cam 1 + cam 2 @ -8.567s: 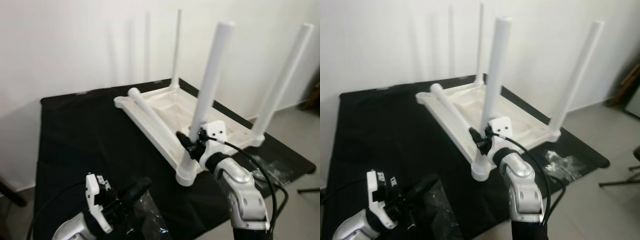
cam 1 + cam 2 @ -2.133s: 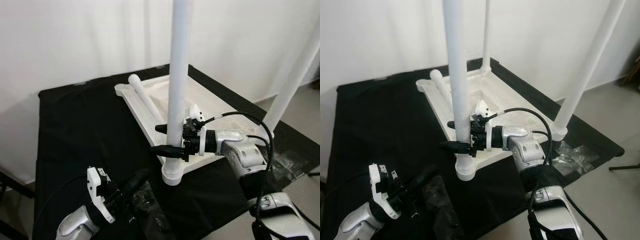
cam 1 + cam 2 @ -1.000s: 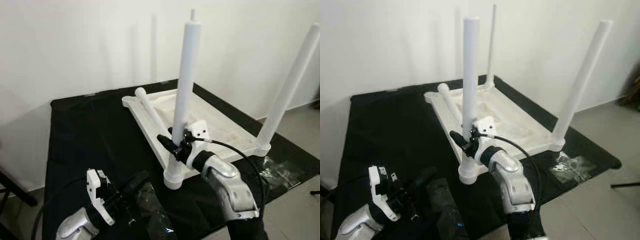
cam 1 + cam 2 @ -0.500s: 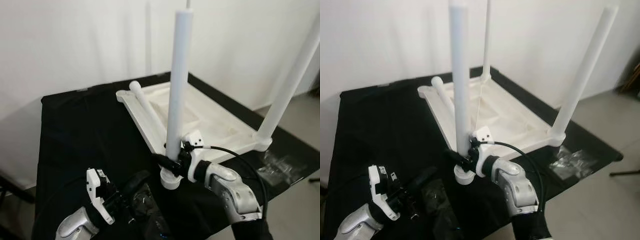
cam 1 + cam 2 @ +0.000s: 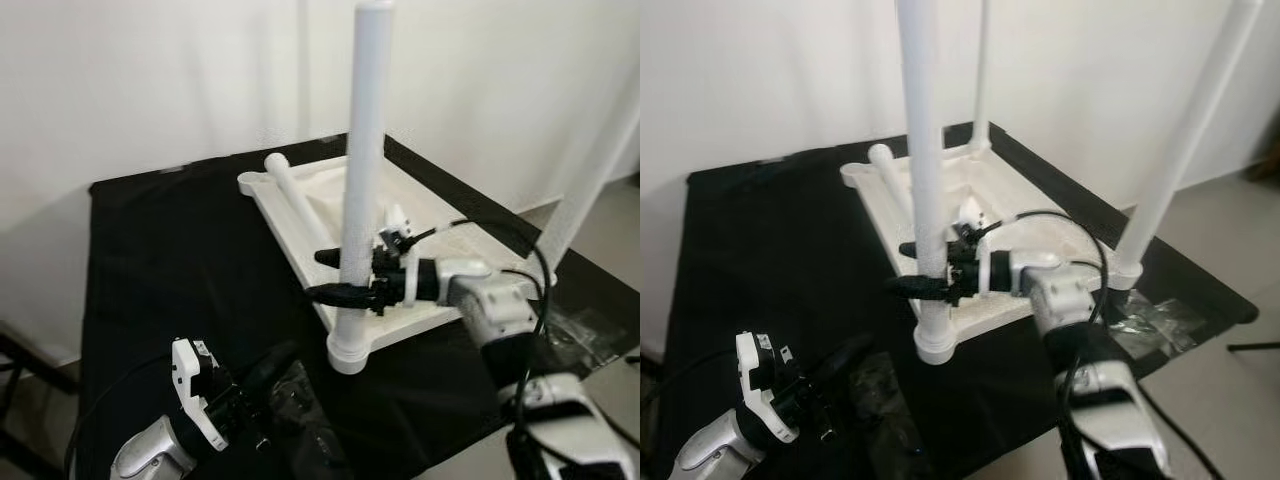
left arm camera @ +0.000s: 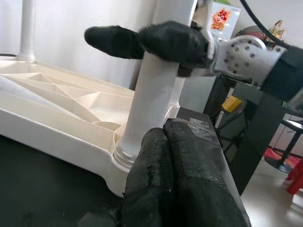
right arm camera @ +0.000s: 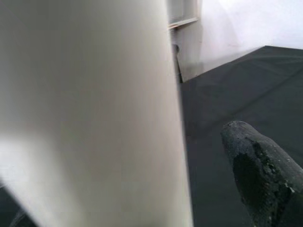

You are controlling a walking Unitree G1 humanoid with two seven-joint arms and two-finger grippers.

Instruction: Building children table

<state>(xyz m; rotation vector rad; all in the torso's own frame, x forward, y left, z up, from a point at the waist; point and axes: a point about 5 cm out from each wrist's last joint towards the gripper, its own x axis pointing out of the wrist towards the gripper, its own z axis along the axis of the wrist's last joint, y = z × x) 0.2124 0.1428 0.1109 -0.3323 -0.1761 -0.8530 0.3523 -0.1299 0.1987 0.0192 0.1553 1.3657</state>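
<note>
A white children's table top (image 5: 405, 197) lies upside down on a black-covered table (image 5: 170, 250). The near leg (image 5: 360, 150) stands upright in the corner socket (image 5: 347, 352). My right gripper (image 5: 314, 275) reaches in from the right and is open around that leg, about a third of the way up. One of its fingers (image 7: 260, 170) shows beside the leg (image 7: 94, 109) in the right wrist view. A loose leg (image 5: 295, 205) lies across the top. My left gripper (image 5: 285, 358) rests low at the near left, shut, pointing at the socket (image 6: 125, 153).
Two more legs stand upright, one at the right corner (image 5: 590, 165) and one at the far corner (image 5: 982, 70). Clear plastic bags (image 5: 300, 410) lie by my left gripper and at the cloth's right edge (image 5: 1150, 320). A white wall stands close behind, with grey floor (image 5: 1230, 260) to the right.
The camera has shifted. My right gripper sits higher on the near leg than half a second ago, and its forearm now comes in from the right. The left gripper holds its place.
</note>
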